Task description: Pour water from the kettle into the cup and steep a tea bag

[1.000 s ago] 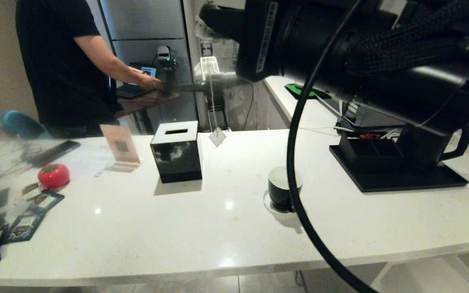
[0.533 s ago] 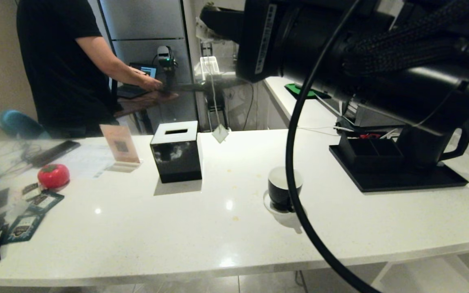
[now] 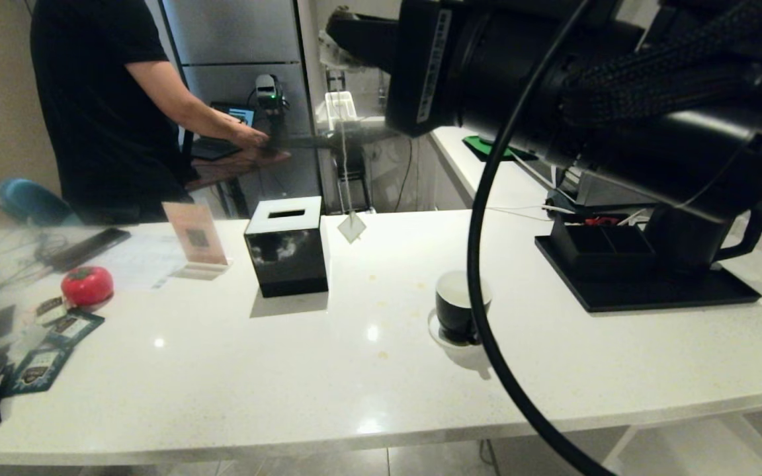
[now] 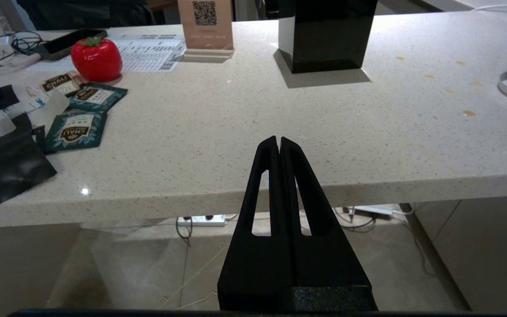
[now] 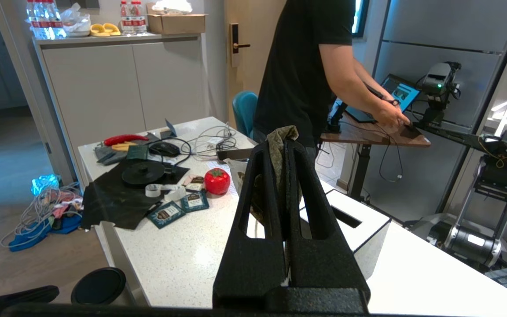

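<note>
Fingers [image 5: 275,154] on the right arm pinch the tea bag [image 5: 280,141] high above the bench [image 3: 354,370]. Left fingers [image 4: 278,147] are pressed together, empty. From the cup [image 3: 457,307], the kettle [image 3: 692,238] sits at two o'clock.

— Where is the right arm?
— Raised high, at twelve o'clock in the head view. The right gripper [image 5: 285,143] is clamped on the tea bag [image 5: 280,137].
— And the left?
— Parked low, short of the table edge. The left gripper [image 4: 279,141] has its fingers [image 4: 266,176] pressed together, holding nothing.
</note>
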Motion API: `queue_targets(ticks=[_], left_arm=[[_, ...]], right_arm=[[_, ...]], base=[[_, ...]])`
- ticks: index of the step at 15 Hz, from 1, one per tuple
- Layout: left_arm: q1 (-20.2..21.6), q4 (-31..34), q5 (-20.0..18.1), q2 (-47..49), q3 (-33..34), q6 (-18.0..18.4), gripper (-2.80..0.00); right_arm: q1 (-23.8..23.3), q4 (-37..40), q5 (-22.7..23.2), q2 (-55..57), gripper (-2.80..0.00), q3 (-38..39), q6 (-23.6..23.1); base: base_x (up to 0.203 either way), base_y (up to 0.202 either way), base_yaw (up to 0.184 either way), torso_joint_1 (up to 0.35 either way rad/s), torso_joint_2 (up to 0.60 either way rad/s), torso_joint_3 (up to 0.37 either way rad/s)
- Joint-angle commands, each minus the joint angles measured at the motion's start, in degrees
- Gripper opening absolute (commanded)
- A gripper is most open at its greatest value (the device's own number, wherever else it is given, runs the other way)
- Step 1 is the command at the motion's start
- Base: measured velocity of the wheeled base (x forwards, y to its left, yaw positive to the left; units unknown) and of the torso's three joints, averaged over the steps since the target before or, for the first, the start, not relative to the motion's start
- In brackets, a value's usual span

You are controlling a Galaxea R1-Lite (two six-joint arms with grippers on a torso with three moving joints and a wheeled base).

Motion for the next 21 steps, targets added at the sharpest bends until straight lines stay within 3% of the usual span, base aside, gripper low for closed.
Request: queue_targets(ticks=[1,5,9,15,21], left_arm=[[0.05,-0.15,-0.11,0.09,0.0,0.86,-2.8],[0.05,-2.14,-3.08,0.09,0.0,5.21,-2.8],[0.05,-6.83,-5.47,0.09,-2.33,4.59,-2.8],[0.05,-1.87,-10.98,0.09,-6.77,3.13,-2.8],[0.05,1.21,-13.23,2.28,-10.44,-0.54,-2.8]], right_arm=[[0.03,-0.19,0.05,-0.02,-2.8,0.43,-0.04],[0.03,-0.19,0.05,-0.2,-2.8,1.36,-0.04],[0.03,-0.1,0.05,-0.2,-2.8,1.53,-0.12],[0.02,-0.01,-0.04,-0.46,-2.8,1.62,-0.14],[-0.05,0.08,-0.04,-0.55,-2.8,1.8,-0.18]], base=[[0.0,0.0,0.0,0.0,0.0,0.0],[0.0,0.0,0.0,0.0,0.0,0.0],[0.0,0.0,0.0,0.0,0.0,0.0],[0.0,0.0,0.0,0.0,0.0,0.0],[0.0,0.0,0.0,0.0,0.0,0.0]])
